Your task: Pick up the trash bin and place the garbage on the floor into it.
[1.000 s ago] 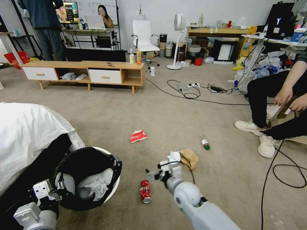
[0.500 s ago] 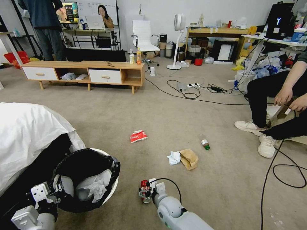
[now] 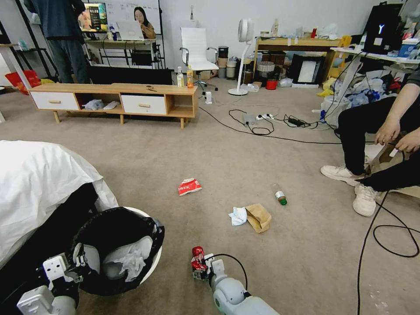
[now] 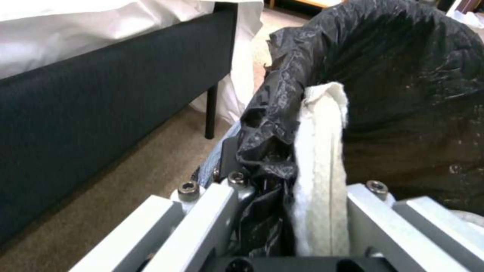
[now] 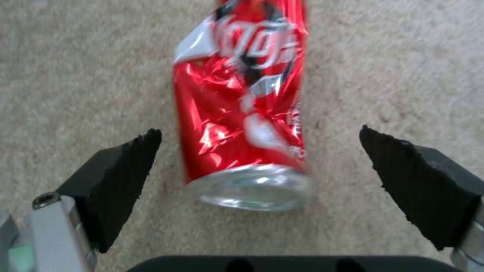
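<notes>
While lying on the floor (image 3: 245, 166): red soda can (image 5: 242, 102), dented, white script lettering, unreadable.
Right pincer (image 5: 259, 166): spread wide, straddling can, apart.
Left pincer (image 4: 282, 211): clamped on trash bin (image 3: 118, 245) rim.

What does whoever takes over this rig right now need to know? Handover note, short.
Left gripper: shut on the trash bin rim, holding it by the bed.
Right gripper: open, down at the floor, pads either side of the red can, not yet closed.
Done: bin picked up; white tissue already inside.
Left on the carpet: can, snack wrapper, tissue, brown paper bag, green-capped bottle.
</notes>
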{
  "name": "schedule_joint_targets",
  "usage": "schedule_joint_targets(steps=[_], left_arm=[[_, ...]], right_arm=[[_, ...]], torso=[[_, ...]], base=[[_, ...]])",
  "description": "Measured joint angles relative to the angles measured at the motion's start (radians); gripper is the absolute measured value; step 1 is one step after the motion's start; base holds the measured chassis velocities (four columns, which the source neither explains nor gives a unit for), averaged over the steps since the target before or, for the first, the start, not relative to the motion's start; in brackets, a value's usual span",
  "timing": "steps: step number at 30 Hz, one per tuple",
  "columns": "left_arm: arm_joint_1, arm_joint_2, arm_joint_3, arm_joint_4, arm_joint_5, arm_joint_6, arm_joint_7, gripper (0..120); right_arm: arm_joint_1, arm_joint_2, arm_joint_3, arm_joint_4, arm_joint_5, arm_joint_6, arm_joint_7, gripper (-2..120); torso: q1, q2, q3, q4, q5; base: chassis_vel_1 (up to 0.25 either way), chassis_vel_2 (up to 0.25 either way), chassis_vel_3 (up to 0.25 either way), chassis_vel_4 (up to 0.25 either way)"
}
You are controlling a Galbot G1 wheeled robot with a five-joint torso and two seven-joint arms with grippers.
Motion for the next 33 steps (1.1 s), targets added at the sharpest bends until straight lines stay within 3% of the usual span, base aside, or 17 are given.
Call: schedule_joint_targets(steps=[22,33], left_arm=[[0.001,-0.005,0.010,0.009,0.016,-0.006,0.001,6],[0.004,-0.004,0.009,0.007,0.016,-0.008,0.002,6]], right_arm=[[0.027,0.031,0.030,-0.112,-0.085,0.066,-0.074,100],[0.034,0.015,0.036,-0.104,-0.102,0.080,-0.102,64]], torso=[[0.000,0.000,0.000,-0.0001,0.0000],[0.000,0.000,0.000,0.0000,0.0001]], base=[[0.000,0.000,0.000,0.000],[0.000,0.000,0.000,0.000]])
